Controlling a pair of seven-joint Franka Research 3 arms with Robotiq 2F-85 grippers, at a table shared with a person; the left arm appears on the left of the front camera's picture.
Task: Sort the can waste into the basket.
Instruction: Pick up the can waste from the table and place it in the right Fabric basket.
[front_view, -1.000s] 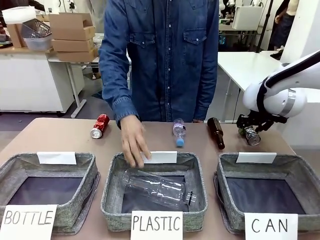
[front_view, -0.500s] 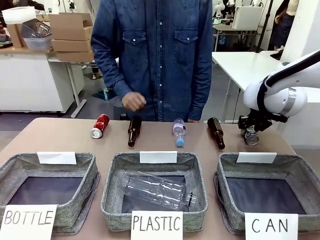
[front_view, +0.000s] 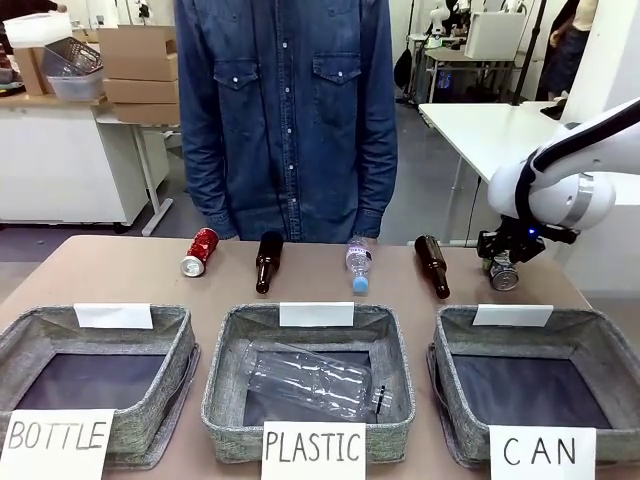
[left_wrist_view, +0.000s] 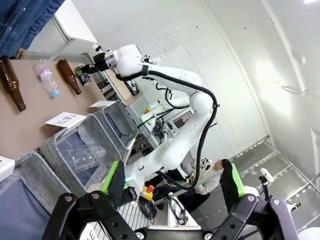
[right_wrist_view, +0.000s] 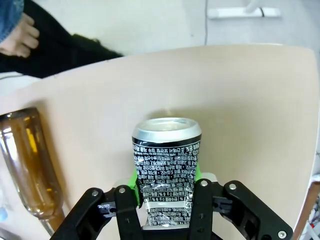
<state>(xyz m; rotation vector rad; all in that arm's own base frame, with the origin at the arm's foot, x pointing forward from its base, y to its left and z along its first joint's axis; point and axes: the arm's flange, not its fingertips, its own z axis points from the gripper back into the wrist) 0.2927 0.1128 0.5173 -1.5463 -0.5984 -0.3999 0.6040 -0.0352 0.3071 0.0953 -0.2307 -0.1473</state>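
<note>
Two cans are showing on the right and left of the front view. The black can (front_view: 504, 275) with white print is sitting at the right, above the CAN basket (front_view: 465, 435) in the frame and near a brown glass bottle (front_view: 432, 265). The right gripper (front_view: 503, 262) is squeezing it tight between its green pads (right_wrist_view: 131, 180), silver end pointing away from the wrist. I cannot tell if it is touching the table (front_view: 100, 275). The red can (front_view: 200, 251) is lying at the left, just beside another brown bottle (front_view: 265, 262). A small plastic bottle (front_view: 358, 265) is lying between the two brown ones. A big clear bottle (front_view: 310, 378) is resting in the PLASTIC basket (front_view: 225, 420). The left gripper (left_wrist_view: 172, 182) is spreading its fingers wide in the left wrist view. A person (front_view: 290, 110) is standing at the top of the frame.
</note>
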